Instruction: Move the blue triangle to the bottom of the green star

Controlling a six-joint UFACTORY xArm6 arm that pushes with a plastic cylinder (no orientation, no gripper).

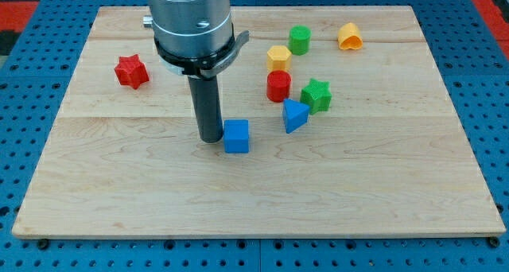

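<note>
The blue triangle [293,114] lies near the board's middle, just below and left of the green star [316,95], close to touching it. My tip [210,137] rests on the board well to the left of the triangle, right beside the left side of a blue cube [236,136]. The rod stands upright under the grey arm head at the view's top.
A red cylinder [278,86] stands just above the triangle, with a yellow block [278,57] above it. A green cylinder [299,40] and a yellow-orange block [348,36] sit near the top. A red star [131,71] is at the left. The wooden board [254,200] lies on a blue pegboard.
</note>
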